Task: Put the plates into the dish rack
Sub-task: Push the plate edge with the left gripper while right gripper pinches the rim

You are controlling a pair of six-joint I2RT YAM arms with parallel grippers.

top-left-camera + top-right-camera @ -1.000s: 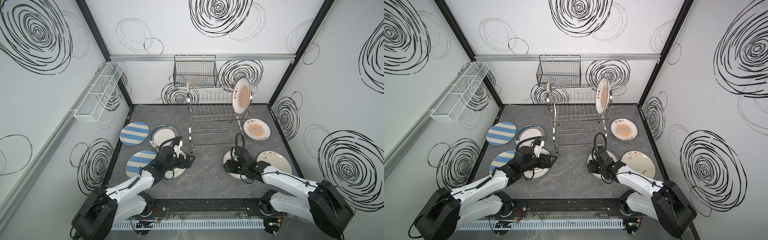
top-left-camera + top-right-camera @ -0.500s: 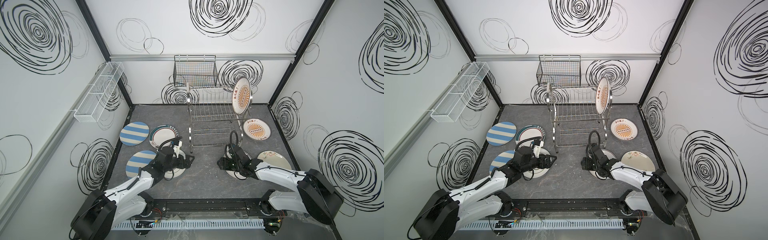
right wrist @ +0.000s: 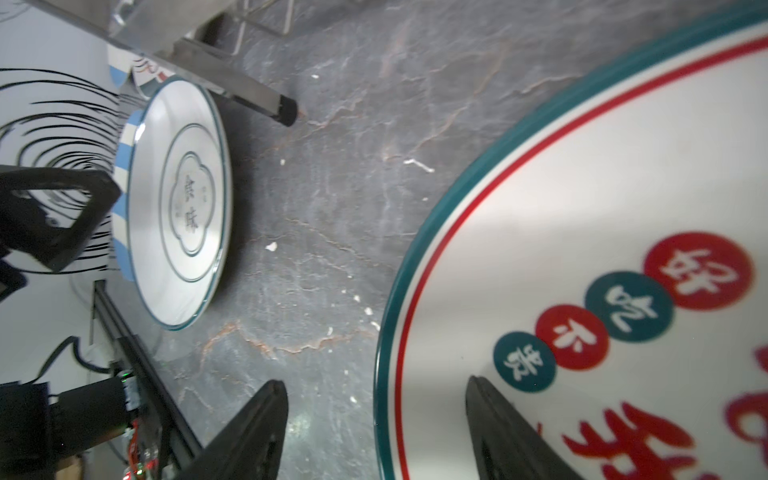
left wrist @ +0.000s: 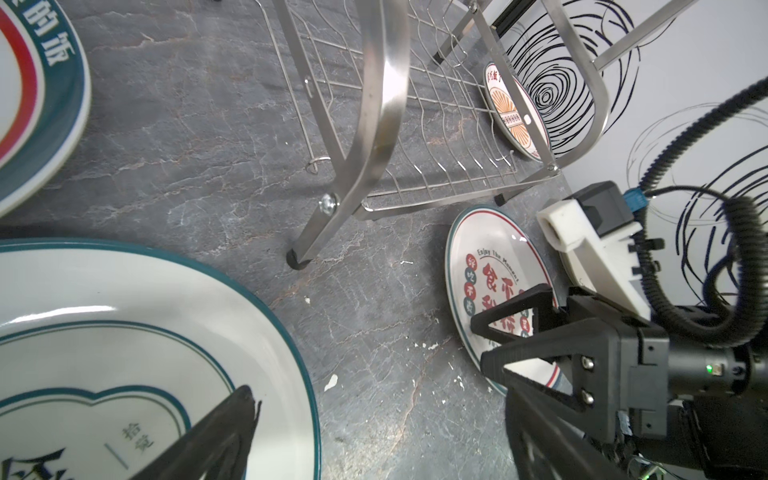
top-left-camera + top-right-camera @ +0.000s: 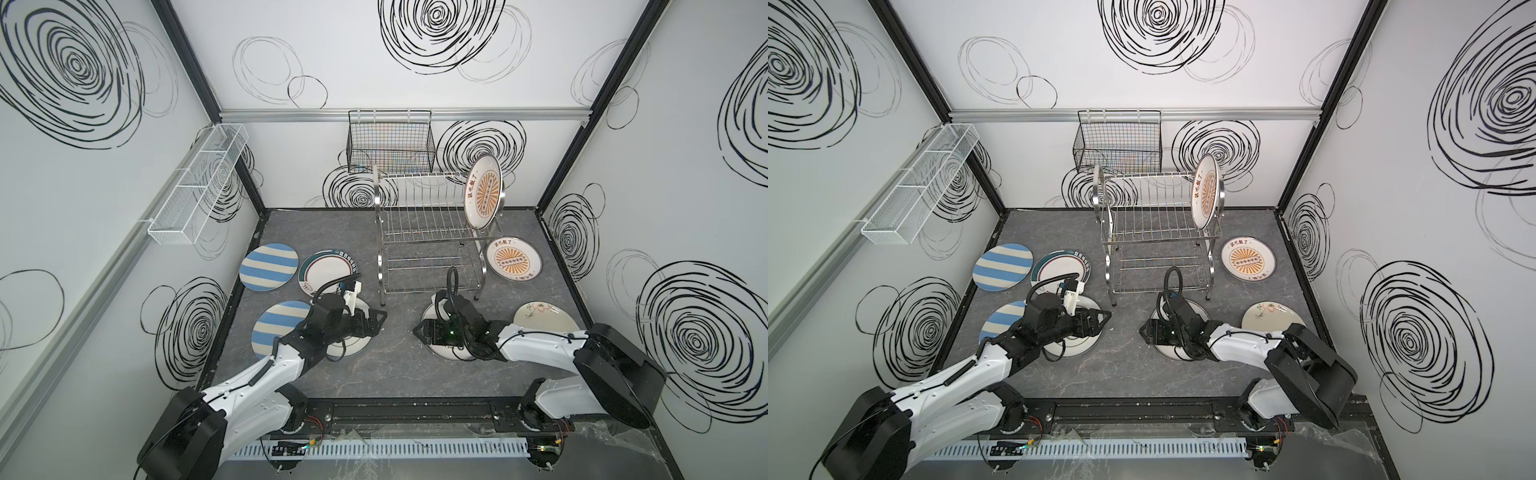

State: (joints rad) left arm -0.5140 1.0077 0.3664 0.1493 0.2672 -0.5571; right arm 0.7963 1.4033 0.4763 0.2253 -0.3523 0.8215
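- The grey counter (image 5: 395, 365) carries 7 plates (image 5: 514, 259) lying flat: 2 blue-striped, the rest white or patterned.
- The dish rack (image 5: 428, 224) stands at the back middle, with 1 sunburst plate (image 5: 483, 192) upright at the right end of its top tier.
- The right hand (image 5: 417, 330) is open. Its fingers straddle the rim of the red-lettered plate (image 3: 582, 249), clamping nothing.
- The left hand (image 5: 380, 320) is open too, low over the green-ringed plate (image 4: 104, 332).

The dish rack (image 4: 380, 104) is of shiny polished metal, and the plates (image 4: 124, 316) look like glazed ceramic, smooth and glossy with light reflections. The tabletop (image 4: 208, 124) has a matt grey stone-like surface with fine veins, and the right gripper (image 4: 477, 341) is of matt black plastic.
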